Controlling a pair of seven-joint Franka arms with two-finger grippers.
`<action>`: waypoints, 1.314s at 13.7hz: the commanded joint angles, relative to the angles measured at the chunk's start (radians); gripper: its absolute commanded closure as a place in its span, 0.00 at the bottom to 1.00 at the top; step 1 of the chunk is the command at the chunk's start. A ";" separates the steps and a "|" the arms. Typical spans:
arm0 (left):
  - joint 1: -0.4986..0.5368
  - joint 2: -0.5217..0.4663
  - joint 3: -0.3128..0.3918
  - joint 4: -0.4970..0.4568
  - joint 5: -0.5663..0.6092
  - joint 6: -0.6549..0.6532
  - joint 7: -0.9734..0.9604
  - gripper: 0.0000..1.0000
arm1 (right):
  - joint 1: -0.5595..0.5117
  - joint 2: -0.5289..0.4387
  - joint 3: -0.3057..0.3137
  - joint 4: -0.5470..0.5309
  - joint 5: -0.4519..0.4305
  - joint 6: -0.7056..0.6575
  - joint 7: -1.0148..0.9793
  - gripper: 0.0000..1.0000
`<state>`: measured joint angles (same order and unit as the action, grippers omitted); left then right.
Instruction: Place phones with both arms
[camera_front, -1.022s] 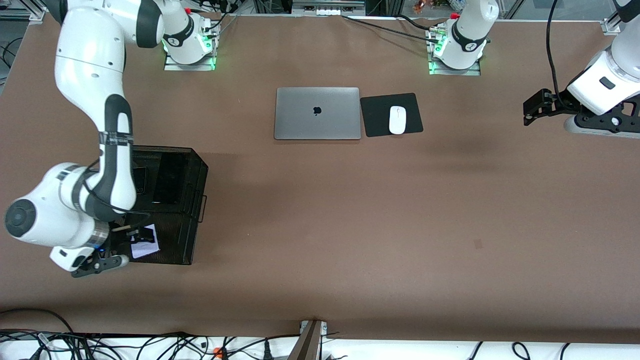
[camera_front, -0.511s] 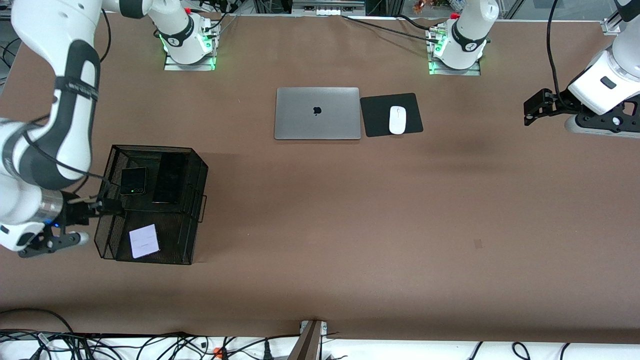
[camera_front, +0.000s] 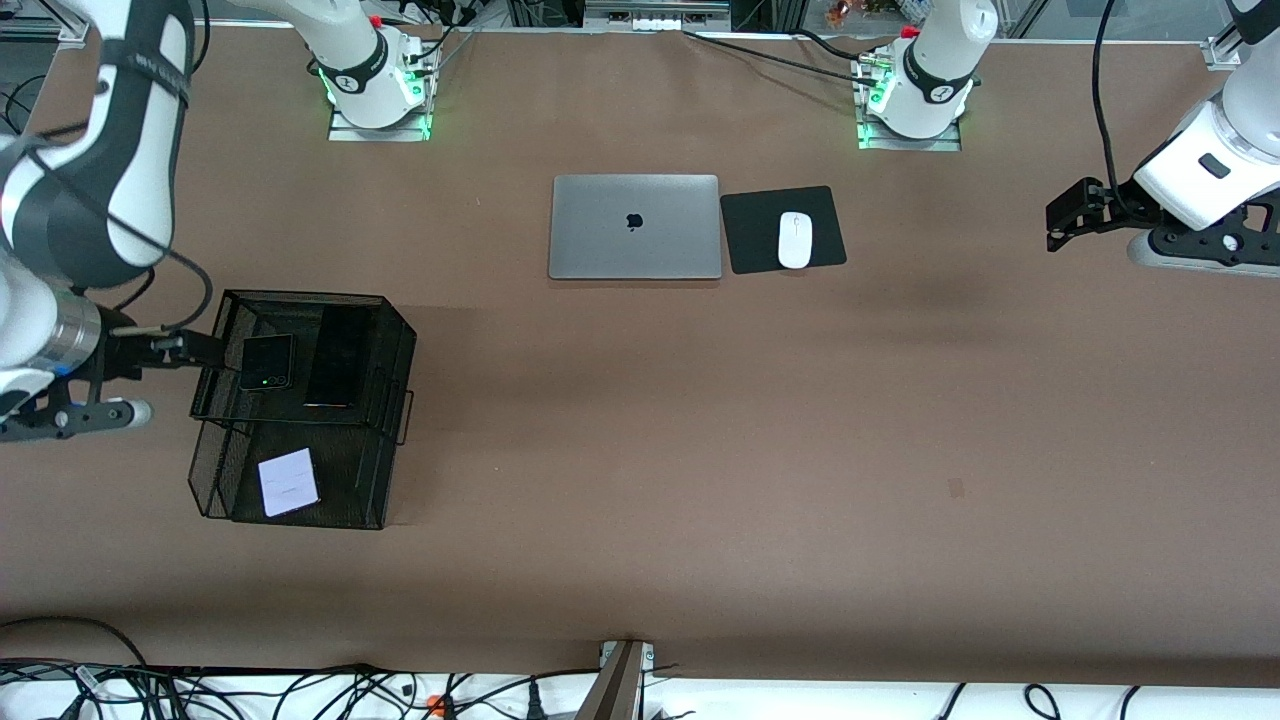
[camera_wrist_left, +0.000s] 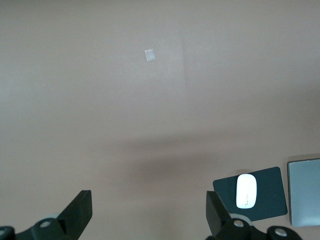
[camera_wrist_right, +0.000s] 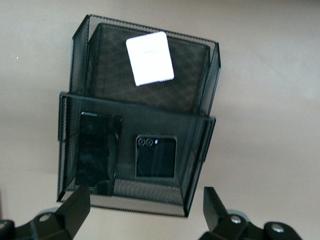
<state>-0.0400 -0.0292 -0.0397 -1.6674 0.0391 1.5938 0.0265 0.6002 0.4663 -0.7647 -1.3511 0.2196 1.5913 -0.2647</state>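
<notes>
Phones (camera_wrist_right: 155, 157) in mesh tray (camera_front: 385, 420), right gripper (camera_front: 185, 350) beside, empty

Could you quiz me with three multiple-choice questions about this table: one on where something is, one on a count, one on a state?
1. Where is the pale lavender phone?
A. on the laptop
B. in the black mesh basket's lower compartment
C. on the mouse pad

2. How many phones lie in the basket?
A. one
B. two
C. three

3. The right gripper is:
A. open and empty
B. shut on a phone
C. holding the mouse

Answers: 1 B, it lies on the lower mesh floor. 2 C, two black ones plus the lavender one. 3 A, its jaws stand apart with nothing between them.
</notes>
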 joint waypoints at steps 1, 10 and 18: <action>-0.008 0.015 0.003 0.035 0.009 -0.023 0.020 0.00 | -0.139 -0.181 0.232 -0.109 -0.133 0.012 0.106 0.00; -0.009 0.015 0.000 0.035 0.009 -0.029 0.020 0.00 | -0.707 -0.431 0.804 -0.307 -0.269 0.013 0.205 0.00; -0.006 0.017 -0.008 0.037 0.007 -0.029 0.023 0.00 | -0.711 -0.425 0.806 -0.295 -0.253 0.001 0.217 0.00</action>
<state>-0.0408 -0.0290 -0.0516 -1.6662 0.0391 1.5906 0.0266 -0.0904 0.0614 0.0238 -1.6262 -0.0301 1.5908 -0.0601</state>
